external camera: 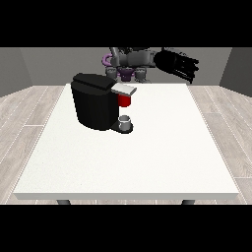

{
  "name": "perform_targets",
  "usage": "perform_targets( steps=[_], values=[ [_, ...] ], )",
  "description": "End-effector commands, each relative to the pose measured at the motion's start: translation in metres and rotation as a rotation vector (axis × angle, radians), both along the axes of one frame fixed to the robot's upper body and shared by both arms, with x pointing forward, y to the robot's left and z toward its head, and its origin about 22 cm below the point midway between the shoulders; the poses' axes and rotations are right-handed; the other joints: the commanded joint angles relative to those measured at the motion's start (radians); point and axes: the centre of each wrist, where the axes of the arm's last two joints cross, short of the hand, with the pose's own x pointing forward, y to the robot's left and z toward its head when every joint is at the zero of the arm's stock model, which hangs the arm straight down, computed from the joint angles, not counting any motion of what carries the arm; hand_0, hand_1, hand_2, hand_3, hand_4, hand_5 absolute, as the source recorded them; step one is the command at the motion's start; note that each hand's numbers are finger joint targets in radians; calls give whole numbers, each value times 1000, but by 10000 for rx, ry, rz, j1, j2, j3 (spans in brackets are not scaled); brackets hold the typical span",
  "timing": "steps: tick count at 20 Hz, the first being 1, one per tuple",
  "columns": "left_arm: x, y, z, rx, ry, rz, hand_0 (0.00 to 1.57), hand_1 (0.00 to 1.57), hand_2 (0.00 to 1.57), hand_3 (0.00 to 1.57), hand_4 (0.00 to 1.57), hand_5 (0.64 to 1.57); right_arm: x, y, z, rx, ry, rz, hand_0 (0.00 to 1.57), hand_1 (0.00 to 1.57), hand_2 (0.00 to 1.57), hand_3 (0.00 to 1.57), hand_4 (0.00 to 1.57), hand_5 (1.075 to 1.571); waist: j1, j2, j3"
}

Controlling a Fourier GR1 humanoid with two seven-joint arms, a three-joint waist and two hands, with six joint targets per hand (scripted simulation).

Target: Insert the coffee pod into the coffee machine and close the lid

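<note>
A black coffee machine [96, 102] stands on the white bench [147, 157], left of the middle and toward the far side. Its silver lid [124, 89] juts out to the right, lying nearly level over a red part [125, 101]; whether that red part is the pod cannot be told. Below it a small grey cup [125, 121] sits on the machine's black base. The robot hand [178, 64] at the view's right is raised above the bench's far edge, well apart from the machine, its black fingers spread and straight, holding nothing. The other robot hand does not show. The robot's torso [129, 60] is behind the far edge.
</note>
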Motion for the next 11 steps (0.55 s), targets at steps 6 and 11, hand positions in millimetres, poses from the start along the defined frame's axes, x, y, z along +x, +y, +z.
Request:
perform_targets(
  steps=[6,11],
  values=[
    [-17,26,-39,-445,1135,804,0,0,0,0,266,1571,1,55,-68,8,-283,2277,0,0,0,0,172,1571,-1100,-1050,-28],
    [-29,62,-67,-377,1499,1782,0,0,0,0,266,1571,-10,81,-114,287,74,3449,0,0,0,0,259,1571,-2141,-1737,-28]
  ],
)
